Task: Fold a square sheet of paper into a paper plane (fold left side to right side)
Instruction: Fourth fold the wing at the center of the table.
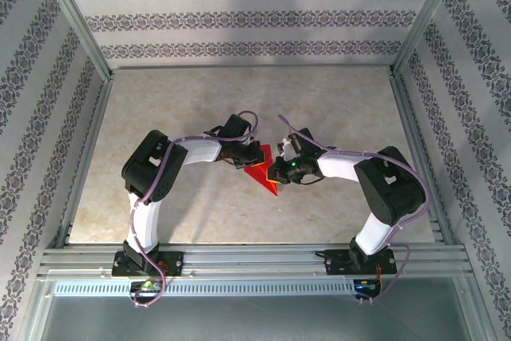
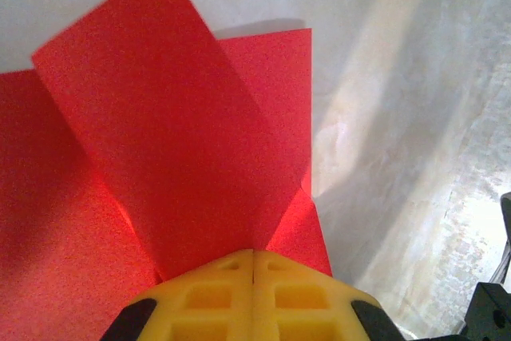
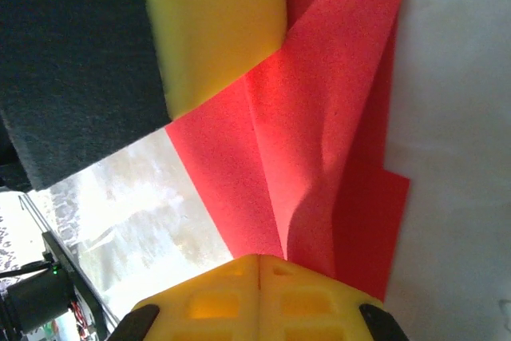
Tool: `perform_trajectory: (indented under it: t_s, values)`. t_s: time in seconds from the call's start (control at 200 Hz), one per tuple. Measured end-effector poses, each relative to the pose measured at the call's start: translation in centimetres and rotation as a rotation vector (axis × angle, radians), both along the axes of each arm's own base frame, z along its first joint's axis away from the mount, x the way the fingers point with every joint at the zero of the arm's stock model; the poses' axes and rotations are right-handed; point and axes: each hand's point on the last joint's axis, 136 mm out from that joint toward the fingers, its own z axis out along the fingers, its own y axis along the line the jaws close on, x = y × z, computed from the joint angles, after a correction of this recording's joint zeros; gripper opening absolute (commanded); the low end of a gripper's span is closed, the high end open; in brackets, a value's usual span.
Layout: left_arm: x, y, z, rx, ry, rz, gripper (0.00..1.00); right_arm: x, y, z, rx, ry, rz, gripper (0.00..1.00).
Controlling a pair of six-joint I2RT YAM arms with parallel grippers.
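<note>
The pale marbled desk point(image 1: 200, 213) carries both arms, bent inward toward its middle. Between them lies the red sheet of paper point(image 1: 259, 173), partly folded (one flap point(image 2: 152, 117) stands up off the layers beneath). The left fingers point(image 2: 231, 277) are closed, with their tips at the flap's base. The right fingers point(image 3: 231, 277) are closed as well, at a raised ridge in the paper. Whether either pair pinches a layer, I cannot tell.
</note>
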Motion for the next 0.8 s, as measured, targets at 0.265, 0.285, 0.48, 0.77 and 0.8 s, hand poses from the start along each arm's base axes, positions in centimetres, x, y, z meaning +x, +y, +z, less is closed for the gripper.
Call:
perform_trajectory:
  t_s: [0.265,0.285,0.48,0.77,0.8]
  values:
    - [0.0,0.0,0.0,0.004,-0.003,-0.002,0.00,-0.7,-0.6,-1.2,-0.024,0.021,-0.007,0.00]
    - [0.0,0.0,0.0,0.005,-0.002,-0.001,0.00,-0.8,-0.6,-1.3,-0.023,0.020,-0.006,0.00]
    - [0.1,0.1,0.1,0.011,-0.002,-0.001,0.00,-0.9,-0.6,-1.5,-0.012,0.012,-0.004,0.00]
    - [0.3,0.4,0.1,0.035,-0.002,-0.009,0.00,-0.9,-0.7,-1.6,-0.014,0.005,0.006,0.00]
    - [0.3,0.5,0.0,0.033,-0.001,-0.010,0.00,-0.9,-0.6,-1.6,-0.013,0.005,0.008,0.00]
